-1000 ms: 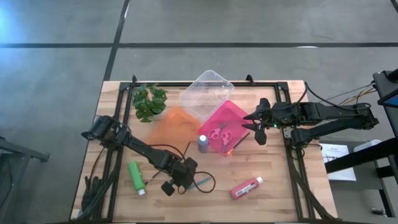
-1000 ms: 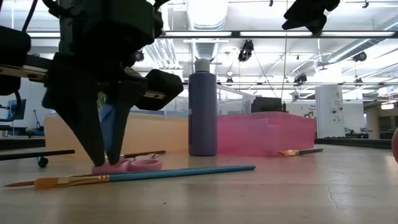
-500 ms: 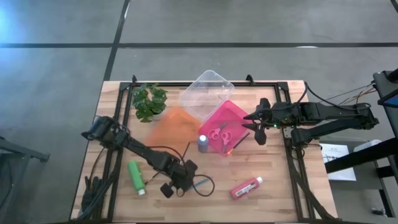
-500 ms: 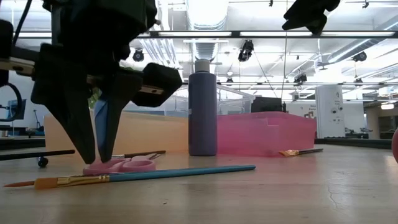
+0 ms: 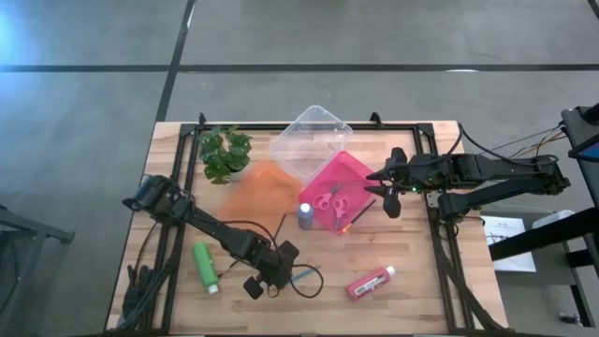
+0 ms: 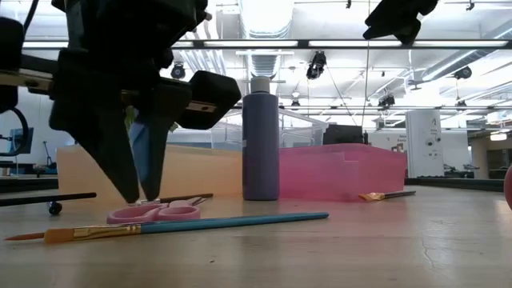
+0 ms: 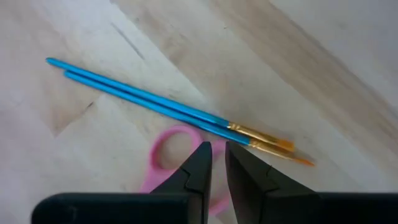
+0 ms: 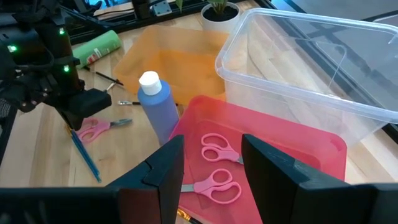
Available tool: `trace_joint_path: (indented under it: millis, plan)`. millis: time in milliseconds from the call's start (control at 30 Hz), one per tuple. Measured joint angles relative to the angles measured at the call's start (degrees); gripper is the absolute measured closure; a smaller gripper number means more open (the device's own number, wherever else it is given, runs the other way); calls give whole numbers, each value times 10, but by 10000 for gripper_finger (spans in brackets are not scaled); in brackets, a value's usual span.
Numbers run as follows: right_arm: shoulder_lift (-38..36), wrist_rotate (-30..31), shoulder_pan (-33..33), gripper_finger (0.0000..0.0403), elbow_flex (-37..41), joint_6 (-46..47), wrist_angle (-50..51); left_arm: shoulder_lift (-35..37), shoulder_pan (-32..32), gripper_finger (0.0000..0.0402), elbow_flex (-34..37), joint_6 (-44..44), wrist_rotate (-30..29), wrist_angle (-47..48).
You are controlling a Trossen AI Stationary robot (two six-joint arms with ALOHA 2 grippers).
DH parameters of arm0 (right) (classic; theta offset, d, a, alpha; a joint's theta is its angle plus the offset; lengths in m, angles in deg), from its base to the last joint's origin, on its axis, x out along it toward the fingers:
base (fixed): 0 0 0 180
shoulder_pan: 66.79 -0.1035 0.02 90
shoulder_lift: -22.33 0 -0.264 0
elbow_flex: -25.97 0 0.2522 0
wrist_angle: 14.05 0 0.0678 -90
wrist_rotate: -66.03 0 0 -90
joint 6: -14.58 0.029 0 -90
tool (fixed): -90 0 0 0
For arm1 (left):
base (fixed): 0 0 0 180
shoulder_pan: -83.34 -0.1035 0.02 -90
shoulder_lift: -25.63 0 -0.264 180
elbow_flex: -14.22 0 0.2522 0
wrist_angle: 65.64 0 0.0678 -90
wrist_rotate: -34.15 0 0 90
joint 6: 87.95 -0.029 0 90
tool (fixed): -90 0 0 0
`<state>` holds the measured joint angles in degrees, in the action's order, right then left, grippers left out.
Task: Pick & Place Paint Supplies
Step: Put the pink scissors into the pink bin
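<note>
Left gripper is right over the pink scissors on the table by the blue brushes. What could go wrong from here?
1. The left gripper is nearly closed and empty above the scissors; descending like this may just push the handles.
2. The blue paintbrushes lie right beside the handle ring, so a grasp could catch or scatter them.
3. The purple bottle stands upright before the pink tray; a carry could topple it.

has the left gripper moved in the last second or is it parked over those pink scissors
Yes. In the low view the left gripper has lifted: its tips were down at the pink scissors on the table, and now they hang clear above the handles, nearly closed and empty.
</note>
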<state>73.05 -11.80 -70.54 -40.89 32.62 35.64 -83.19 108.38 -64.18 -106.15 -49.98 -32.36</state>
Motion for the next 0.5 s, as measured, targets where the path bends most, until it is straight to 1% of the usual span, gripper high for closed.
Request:
trace_joint_path:
  millis: [100,367,500]
  plan:
    - [0,0,0,245,0,0,0,0,0,345,0,0,-19,-6]
    - [0,0,0,245,1,0,0,0,-14,345,-2,-1,-23,-19]
    - [0,0,0,245,4,0,-1,-1,-21,345,1,-17,-24,-26]
